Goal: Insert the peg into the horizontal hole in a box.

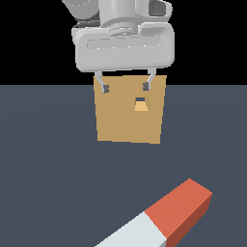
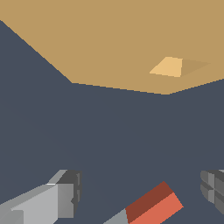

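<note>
I see my gripper (image 1: 125, 88) hanging open and empty, its fingers (image 1: 103, 87) spread wide in front of the box (image 1: 129, 125). The hole (image 1: 140, 105) sits in the box face, just below the fingertips in the exterior view. The peg (image 1: 161, 216) lies flat on the floor (image 1: 48, 169), well apart from the box, red end pointing off past its right side.

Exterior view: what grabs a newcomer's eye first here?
The two-tone peg lying on the dark floor nearest the camera, its red-orange half pointing toward the exterior view's right. Behind it stands the tan box with its small square hole. The open claw hangs empty in front of the box.
</note>
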{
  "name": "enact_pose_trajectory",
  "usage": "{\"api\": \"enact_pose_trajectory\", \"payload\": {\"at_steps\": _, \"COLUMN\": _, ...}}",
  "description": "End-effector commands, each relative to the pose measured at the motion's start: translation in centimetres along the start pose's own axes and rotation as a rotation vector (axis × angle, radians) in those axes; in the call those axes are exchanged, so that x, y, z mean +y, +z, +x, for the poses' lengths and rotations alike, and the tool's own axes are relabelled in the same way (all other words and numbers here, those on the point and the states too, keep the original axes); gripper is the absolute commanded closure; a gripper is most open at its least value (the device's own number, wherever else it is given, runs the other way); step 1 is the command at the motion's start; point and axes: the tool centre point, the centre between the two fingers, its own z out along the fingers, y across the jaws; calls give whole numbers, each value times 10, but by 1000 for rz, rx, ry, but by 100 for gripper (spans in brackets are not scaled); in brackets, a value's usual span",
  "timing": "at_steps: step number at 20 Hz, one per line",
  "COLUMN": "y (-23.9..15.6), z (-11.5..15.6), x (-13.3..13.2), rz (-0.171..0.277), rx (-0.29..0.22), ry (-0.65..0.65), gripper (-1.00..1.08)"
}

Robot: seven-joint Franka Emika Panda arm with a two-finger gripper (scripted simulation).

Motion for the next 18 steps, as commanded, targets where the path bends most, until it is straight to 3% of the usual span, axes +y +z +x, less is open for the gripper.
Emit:
{"api": "enact_pose_trajectory", "payload": {"at_steps": 1, "y": 0, "z": 0, "x": 0, "rz": 0, "rx": 0, "ry": 0, "gripper": -92}}
{"api": "enact_pose_trajectory", "payload": {"at_steps": 10, "y": 11, "z": -19, "x": 8, "rz": 4, "rx": -4, "ry": 90, "gripper": -92}}
{"api": "enact_pose_trajectory", "payload": {"at_steps": 18, "y": 41, "z": -73, "x": 21, "rz": 16, "rx": -12, "ry": 336, "gripper": -92}}
